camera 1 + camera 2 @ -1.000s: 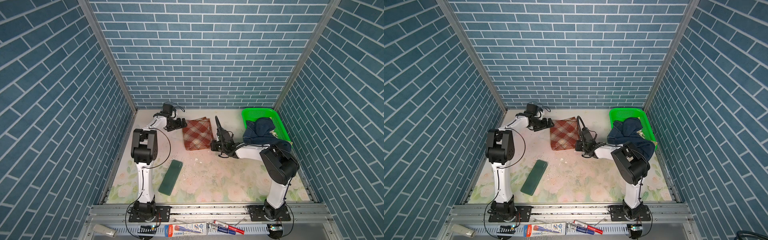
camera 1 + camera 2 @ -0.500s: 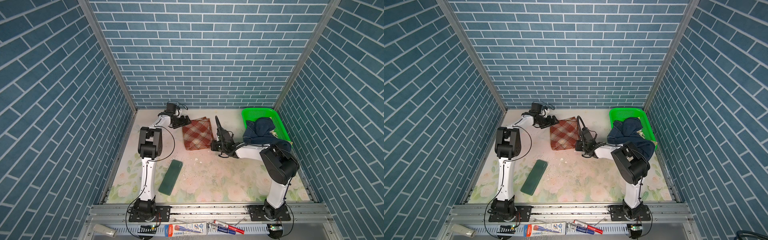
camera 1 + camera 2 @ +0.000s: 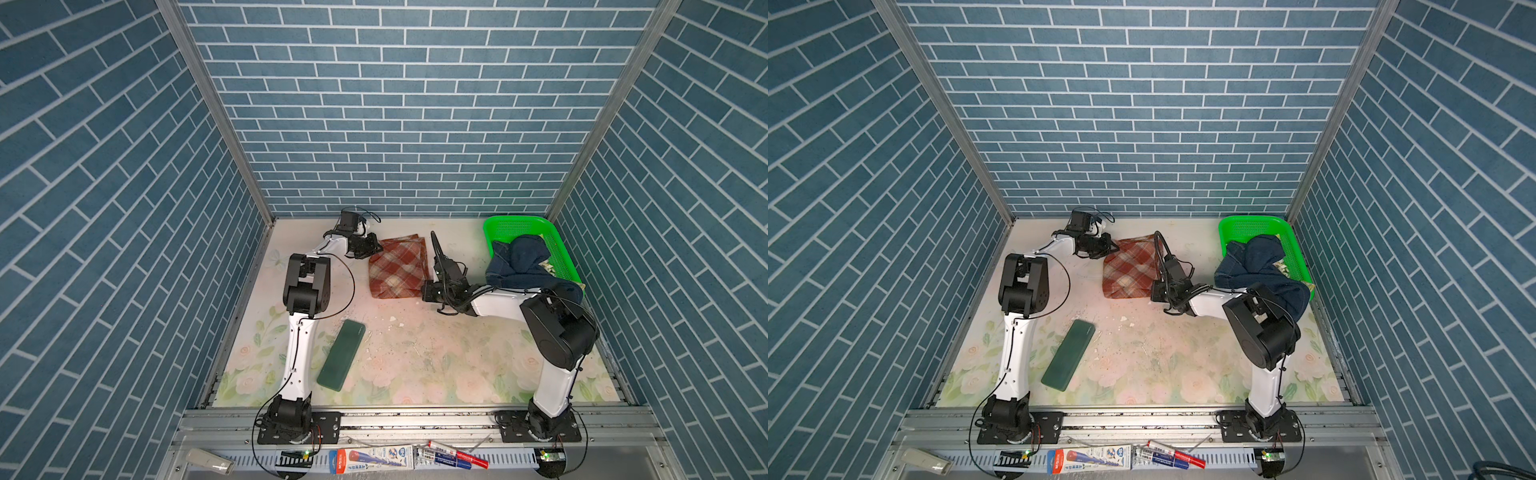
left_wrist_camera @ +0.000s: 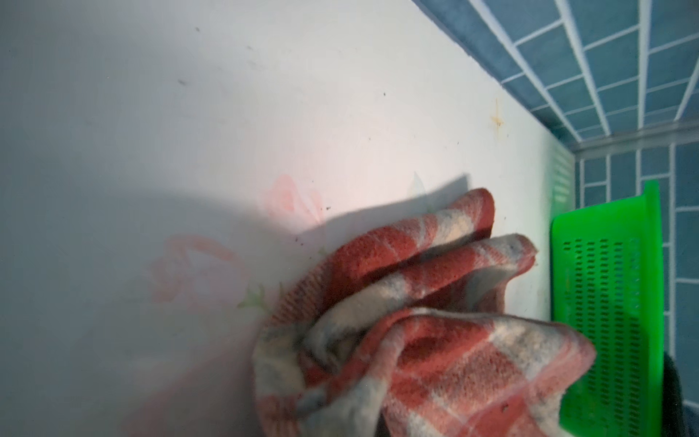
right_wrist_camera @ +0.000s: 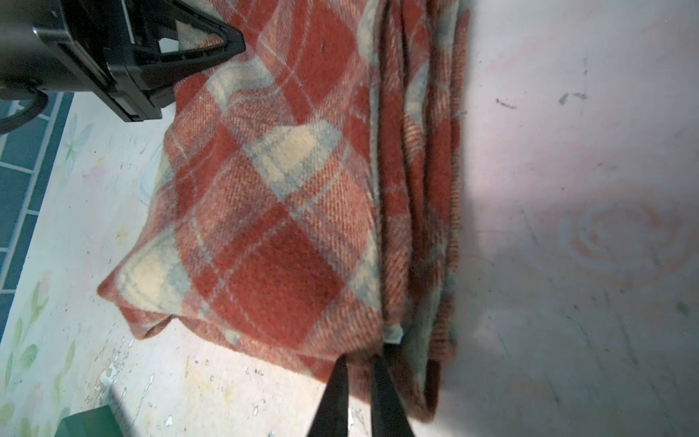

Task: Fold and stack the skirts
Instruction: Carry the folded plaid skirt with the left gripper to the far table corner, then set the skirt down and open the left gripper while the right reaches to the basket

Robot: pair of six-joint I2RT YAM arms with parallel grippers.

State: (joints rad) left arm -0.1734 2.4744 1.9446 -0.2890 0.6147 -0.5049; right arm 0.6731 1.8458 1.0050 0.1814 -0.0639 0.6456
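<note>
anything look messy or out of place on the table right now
Yes. The denim skirt is slumped half out of the green basket, hanging over its near rim. White flecks lie scattered on the table near the middle, where the floral print looks worn. The dark green pad lies at a slant.

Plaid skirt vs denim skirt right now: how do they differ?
The plaid skirt lies folded flat; the denim skirt is a crumpled heap.
The plaid skirt rests on the table; the denim skirt sits in the green basket, spilling over its near rim.
The left claw and right claw pinch the plaid skirt; no claw holds the denim skirt.
Shared: both are cloth garments.
</note>
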